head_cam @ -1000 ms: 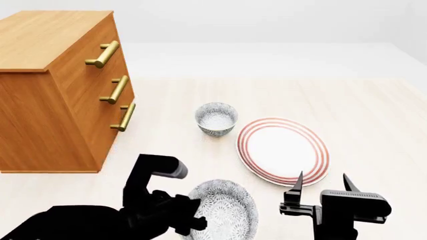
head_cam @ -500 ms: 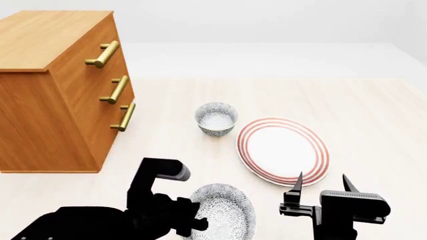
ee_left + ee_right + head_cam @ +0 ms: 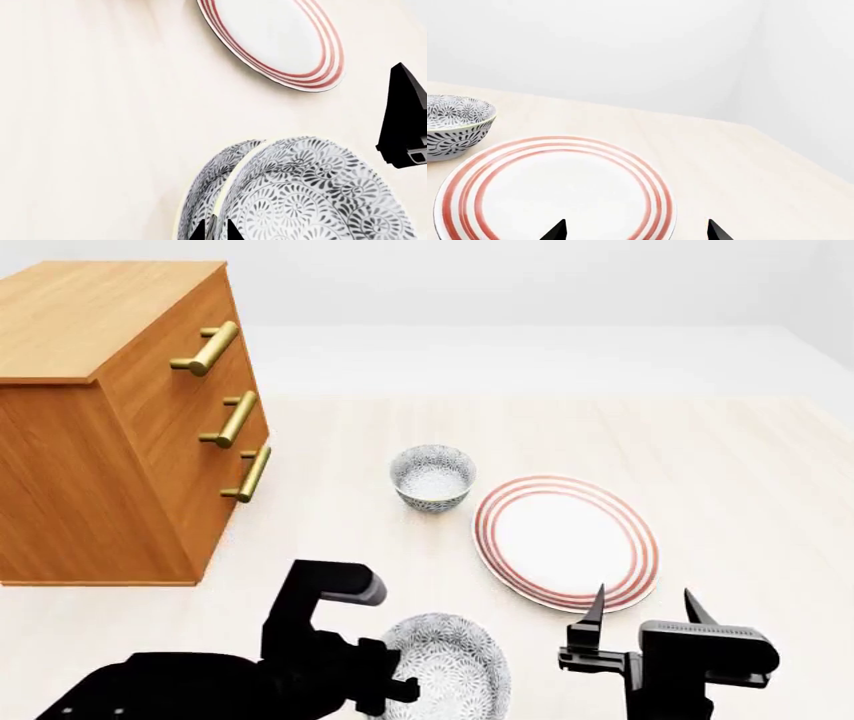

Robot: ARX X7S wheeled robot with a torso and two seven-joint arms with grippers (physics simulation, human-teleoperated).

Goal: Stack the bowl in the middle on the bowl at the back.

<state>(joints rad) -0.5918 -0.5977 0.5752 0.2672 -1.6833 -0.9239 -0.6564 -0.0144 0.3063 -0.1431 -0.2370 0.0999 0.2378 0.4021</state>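
Note:
The bowl in the middle (image 3: 451, 665), grey-and-white patterned, is low in the head view, and my left gripper (image 3: 395, 685) holds it by its left rim. In the left wrist view the rim of this bowl (image 3: 307, 195) sits pinched between the two fingertips of the left gripper (image 3: 213, 231), with another patterned bowl beneath it. The bowl at the back (image 3: 433, 477) stands upright and alone, farther away; it shows too in the right wrist view as the back bowl (image 3: 457, 125). My right gripper (image 3: 645, 605) is open by the plate's near edge, nothing between its fingers.
A red-ringed white plate (image 3: 567, 540) lies right of the back bowl, just beyond the right gripper (image 3: 636, 231). A wooden dresser (image 3: 120, 420) with brass handles stands at the left. The pale tabletop (image 3: 747, 460) runs on to the right and back.
My left arm has shifted slightly right and lower in the head view, carrying the bowl with it. The right arm, back bowl and plate have not moved.

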